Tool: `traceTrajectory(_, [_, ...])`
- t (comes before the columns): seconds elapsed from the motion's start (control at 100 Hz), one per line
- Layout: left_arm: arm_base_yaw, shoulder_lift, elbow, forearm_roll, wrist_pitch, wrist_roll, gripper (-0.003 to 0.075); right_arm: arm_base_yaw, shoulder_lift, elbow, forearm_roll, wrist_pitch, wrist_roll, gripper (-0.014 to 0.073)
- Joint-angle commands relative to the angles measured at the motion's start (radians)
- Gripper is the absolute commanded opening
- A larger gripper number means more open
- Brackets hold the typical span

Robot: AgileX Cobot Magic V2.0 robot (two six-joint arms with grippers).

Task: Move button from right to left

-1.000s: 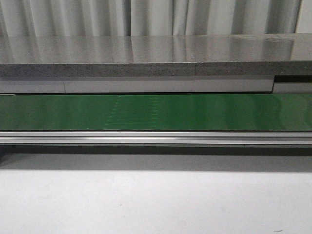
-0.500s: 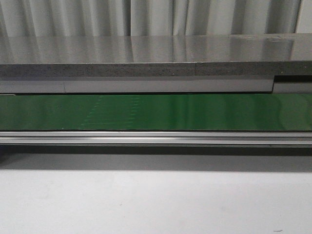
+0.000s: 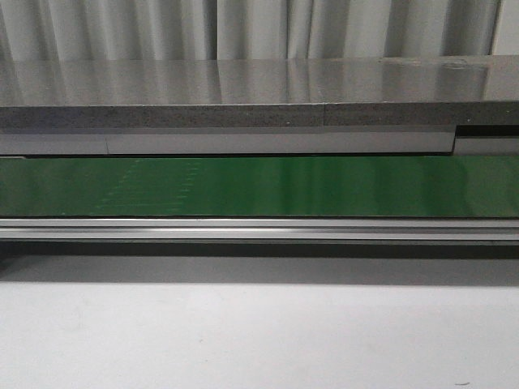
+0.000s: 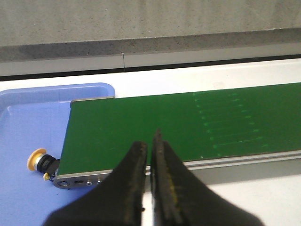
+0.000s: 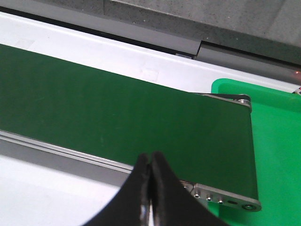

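While both grippers hover above the green belt [image 3: 259,186], the button [image 4: 41,162] lies in the blue tray [image 4: 28,122] at the belt's left end. Left fingers [image 4: 136,162] are slightly apart and right fingers [image 5: 157,172] are pressed together, holding nothing.

One button [image 4: 39,161] is counted, lying in one blue tray [image 4: 28,113] at the belt end, off to one side of the left gripper [image 4: 149,141]. One green conveyor belt [image 3: 259,186] and one green tray [image 5: 277,141], beside the right gripper [image 5: 151,162], are recorded. Two grippers are counted, one per wrist view.
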Motion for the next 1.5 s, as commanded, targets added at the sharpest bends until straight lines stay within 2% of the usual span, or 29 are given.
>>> traceTrajectory(0.0, [-0.007, 0.002, -0.028, -0.019, -0.072, -0.002, 0.0005, 0.0, -0.002, -0.027, 0.022, -0.063, -0.008, -0.0064])
traceTrajectory(0.29, [-0.007, 0.002, -0.023, -0.019, -0.074, -0.002, 0.0005, 0.0, -0.002, -0.027, 0.022, -0.063, -0.008, -0.0064])
traceTrajectory(0.45, [-0.014, 0.002, -0.017, 0.007, -0.147, -0.004, 0.0005, 0.0, -0.002, -0.027, 0.022, -0.063, -0.008, -0.0064])
traceTrajectory(0.53, [-0.038, -0.014, 0.018, 0.079, -0.235, -0.051, 0.0005, 0.0, -0.002, -0.027, 0.022, -0.063, -0.008, -0.0064])
traceTrajectory(0.65, [-0.096, -0.07, 0.117, 0.226, -0.413, -0.204, 0.0005, 0.0, -0.002, -0.027, 0.022, -0.063, -0.008, -0.0064])
traceTrajectory(0.79, [-0.125, -0.144, 0.236, 0.249, -0.534, -0.24, 0.0005, 0.0, -0.002, -0.027, 0.022, -0.063, -0.008, -0.0064])
traceTrajectory(1.06, [-0.09, -0.282, 0.381, 0.24, -0.536, -0.24, 0.0005, 0.0, -0.002, -0.027, 0.022, -0.063, -0.008, -0.0064])
traceTrajectory(1.49, [0.011, -0.439, 0.498, 0.238, -0.525, -0.249, 0.0005, 0.0, -0.002, -0.027, 0.022, -0.063, -0.008, -0.0064])
